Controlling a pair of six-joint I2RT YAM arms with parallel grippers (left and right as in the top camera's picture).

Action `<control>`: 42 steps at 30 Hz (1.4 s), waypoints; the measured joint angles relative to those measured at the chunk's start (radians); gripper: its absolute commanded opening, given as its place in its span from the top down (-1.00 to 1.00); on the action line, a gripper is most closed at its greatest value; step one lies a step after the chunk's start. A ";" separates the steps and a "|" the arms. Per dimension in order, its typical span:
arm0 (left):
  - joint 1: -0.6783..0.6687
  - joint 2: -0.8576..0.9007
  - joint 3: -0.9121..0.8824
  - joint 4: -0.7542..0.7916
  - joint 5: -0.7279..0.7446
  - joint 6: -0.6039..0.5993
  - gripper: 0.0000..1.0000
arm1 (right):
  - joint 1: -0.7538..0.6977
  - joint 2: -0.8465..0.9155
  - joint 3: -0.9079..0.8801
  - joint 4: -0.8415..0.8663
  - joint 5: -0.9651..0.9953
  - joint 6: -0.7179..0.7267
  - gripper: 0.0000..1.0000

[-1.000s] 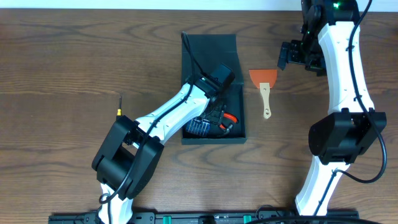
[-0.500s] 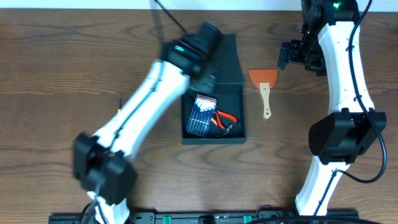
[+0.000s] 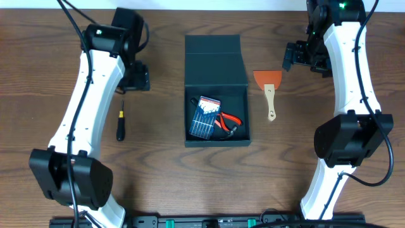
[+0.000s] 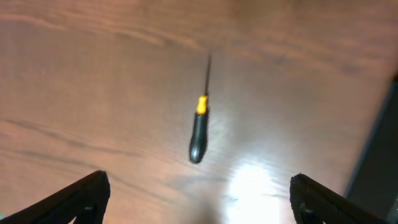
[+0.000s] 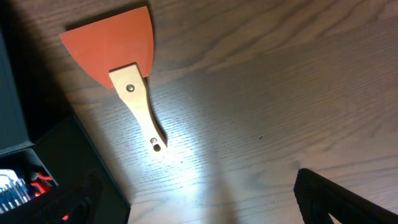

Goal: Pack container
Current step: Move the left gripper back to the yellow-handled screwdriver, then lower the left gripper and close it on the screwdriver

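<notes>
A screwdriver (image 3: 119, 125) left of container (image 3: 215, 60), scraper (image 3: 269, 90) right.

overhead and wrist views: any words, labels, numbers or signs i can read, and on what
No text is legible in any view.
Blue case in the container: any print is too small to read.
Scraper and screwdriver: no markings show.

It was a robotics lab bench, not a home. Two white-and-black arms, left (image 3: 85, 101) and right (image 3: 351, 69), rose from a black rail (image 3: 209, 221) along the counter's (image 3: 50, 69) near edge, with cables (image 3: 69, 16) trailing past its far edge. Workshop hand tools lay on the dark wood grain: a screwdriver (image 3: 120, 126) toward the left edge, a scraper (image 3: 269, 85) toward the right, and pliers (image 3: 229, 122) in the central container (image 3: 215, 63).
</notes>
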 measured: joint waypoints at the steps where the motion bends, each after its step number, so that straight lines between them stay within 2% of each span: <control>1: 0.008 0.000 -0.030 0.007 0.000 0.010 -0.82 | 0.000 0.000 0.000 0.000 0.000 0.000 -0.98; 15: 0.072 0.000 -0.489 0.296 0.068 0.082 -0.82 | 0.000 0.000 0.000 0.000 0.000 0.000 -0.99; 23: 0.133 0.000 -0.568 0.420 0.175 0.088 -0.83 | 0.000 0.000 0.000 0.001 0.000 0.000 -0.99; 32: 0.165 0.000 -0.648 0.507 0.211 0.102 -0.82 | 0.000 0.000 0.000 0.001 0.000 0.000 -0.99; 42: 0.167 -0.008 -0.743 0.597 0.254 0.187 -0.83 | 0.000 0.000 0.000 0.001 0.000 0.000 -0.98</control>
